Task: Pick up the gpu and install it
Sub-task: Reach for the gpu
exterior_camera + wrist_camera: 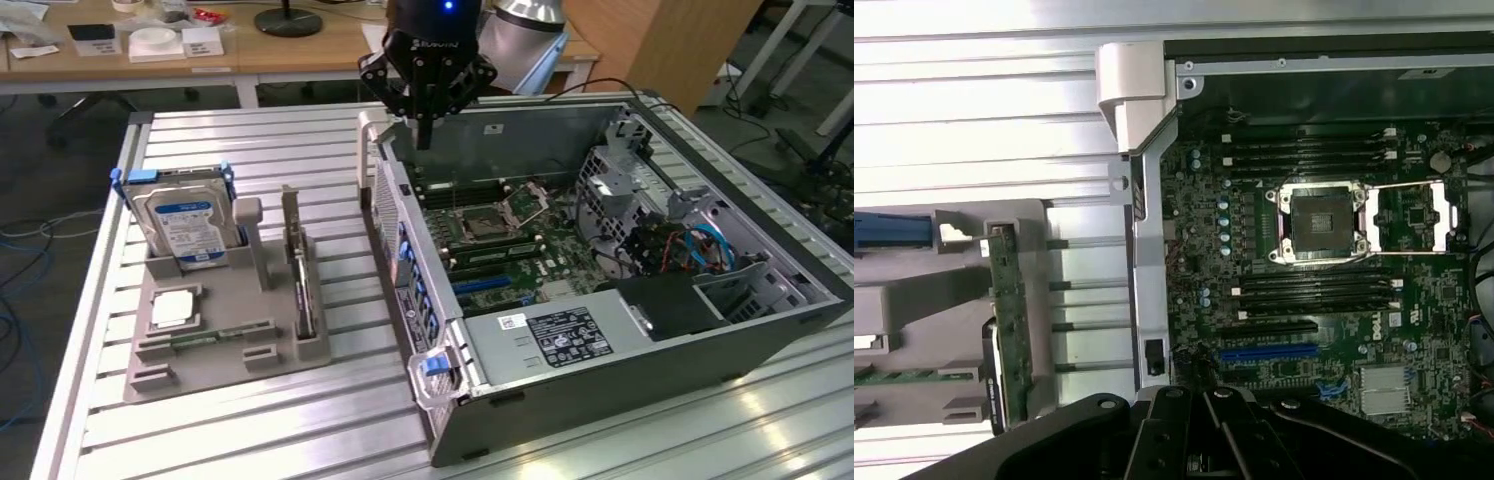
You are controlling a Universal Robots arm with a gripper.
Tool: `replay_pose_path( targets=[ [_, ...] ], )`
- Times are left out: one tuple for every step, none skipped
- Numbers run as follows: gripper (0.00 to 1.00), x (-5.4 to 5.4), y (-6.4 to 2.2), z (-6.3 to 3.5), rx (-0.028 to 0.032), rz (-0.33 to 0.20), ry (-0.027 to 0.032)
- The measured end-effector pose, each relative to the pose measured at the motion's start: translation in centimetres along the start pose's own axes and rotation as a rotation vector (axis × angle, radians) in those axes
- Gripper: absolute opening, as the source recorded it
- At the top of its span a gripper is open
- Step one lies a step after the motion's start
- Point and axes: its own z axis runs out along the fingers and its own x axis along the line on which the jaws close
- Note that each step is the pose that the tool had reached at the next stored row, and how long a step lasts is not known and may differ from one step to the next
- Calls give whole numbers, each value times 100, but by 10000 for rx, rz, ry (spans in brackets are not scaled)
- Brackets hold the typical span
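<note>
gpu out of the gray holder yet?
No. The gpu stands on edge in the gray holder, and the gripper hangs over the open computer case, well apart from it.

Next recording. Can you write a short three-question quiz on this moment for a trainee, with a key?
1. True or false: the gpu stands on edge in the grey holder, not yet picked up.
2. The gripper hangs over: A the gpu; B the grey holder; C the open computer case.
3. Fill in: the gripper's fingers are ___ (open or shut).

Key: 1 true; 2 C; 3 shut, with nothing between them.
</note>
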Motion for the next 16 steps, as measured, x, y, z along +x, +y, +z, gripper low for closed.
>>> replay_pose_path(
  targets=[
    [11, 11, -1, 0, 0, 0, 0],
    [11, 22, -2, 0, 0, 0, -1],
    [11, 34, -3, 0, 0, 0, 0],
    [11, 48, -5, 0, 0, 0, 0],
    [11, 58, -6, 0, -1, 0, 0],
    [11, 69, -6, 0, -1, 0, 0],
    [11, 80, -7, -1, 0, 1, 0],
    [11, 92, -8, -1, 0, 1, 0],
    [11, 102, -9, -1, 0, 0, -1],
    [11, 113, -10, -1, 0, 0, 0],
    [11, 124, -12, -1, 0, 0, -1],
    [11, 136, -13, -1, 0, 0, 0],
    [11, 147, -14, -2, 0, 0, 0],
    [11, 157, -15, -2, 0, 0, 0],
    [11, 167, -16, -2, 0, 0, 0],
    [11, 176, -17, -2, 0, 0, 0]
  ],
)
